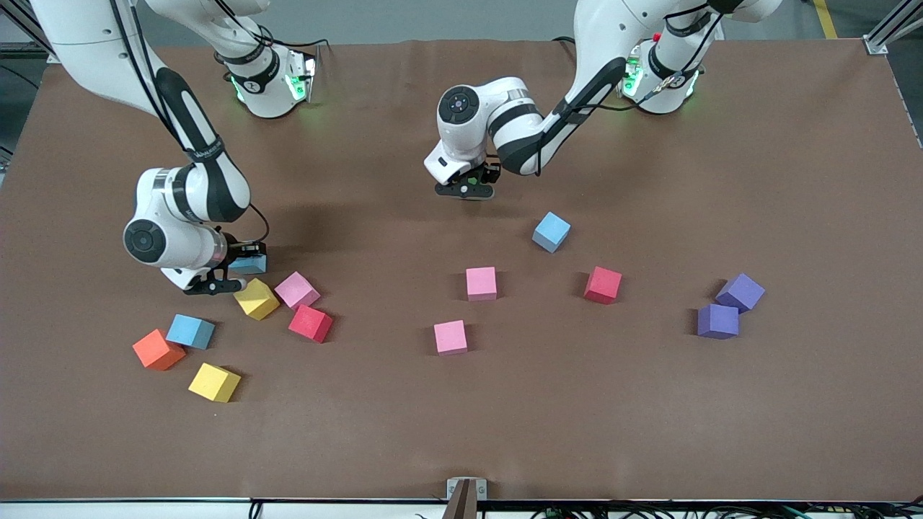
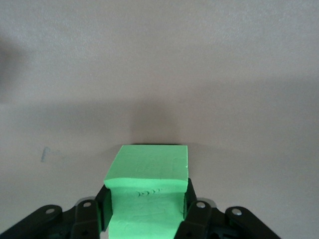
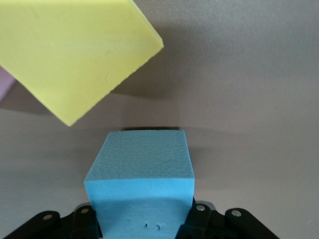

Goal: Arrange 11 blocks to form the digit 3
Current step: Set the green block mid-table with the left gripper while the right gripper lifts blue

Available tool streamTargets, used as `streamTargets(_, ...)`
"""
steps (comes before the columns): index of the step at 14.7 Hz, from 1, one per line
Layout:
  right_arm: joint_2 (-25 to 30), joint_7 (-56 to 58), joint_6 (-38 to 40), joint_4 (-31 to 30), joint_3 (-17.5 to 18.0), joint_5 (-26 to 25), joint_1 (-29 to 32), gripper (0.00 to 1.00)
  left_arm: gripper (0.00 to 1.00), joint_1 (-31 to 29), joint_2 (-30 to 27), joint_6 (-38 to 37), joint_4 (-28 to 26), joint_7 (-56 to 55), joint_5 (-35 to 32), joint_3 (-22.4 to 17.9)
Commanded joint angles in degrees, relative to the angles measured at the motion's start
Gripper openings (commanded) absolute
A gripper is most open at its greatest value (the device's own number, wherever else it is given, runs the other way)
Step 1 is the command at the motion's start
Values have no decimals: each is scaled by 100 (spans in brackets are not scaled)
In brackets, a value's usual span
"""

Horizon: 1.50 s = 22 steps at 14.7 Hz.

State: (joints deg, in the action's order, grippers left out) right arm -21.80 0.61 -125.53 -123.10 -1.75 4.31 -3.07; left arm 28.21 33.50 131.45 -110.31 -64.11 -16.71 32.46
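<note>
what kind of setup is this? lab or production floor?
Most likely a robotics lab bench: a brown mat-covered table, scattered small matte foam cubes such as a pink one, aluminium frame posts at the corner, and cables along the edge.

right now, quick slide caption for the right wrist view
Right hand shut on a light blue cube low over the brown table, a yellow cube lying close by.

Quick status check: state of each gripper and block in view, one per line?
left gripper: shut on green block, above bare table
right gripper: shut on light blue block, beside a yellow block
Other blocks: loose, scattered, no digit formed
orange cube: loose, touching a light blue one
</note>
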Motion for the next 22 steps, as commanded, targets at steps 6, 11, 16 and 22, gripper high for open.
streamTargets(6,904,-1789,1223,462,60,510,-131,4,37,176,183,-102,273,-250,-340,-38)
streamTargets(11,1029,-2854,1908,1014,96,1046,-527,0,37,255,368,-102,457,-585,-412,-38)
streamTargets(16,1002,-3252,1866,1086,87,1265,-598,1,73,255,420,-102,458,-594,-499,-47)
streamTargets(22,853,-3190,1628,1086,78,1213,-615,1,100,141,106,-216,458,-594,-500,-29)
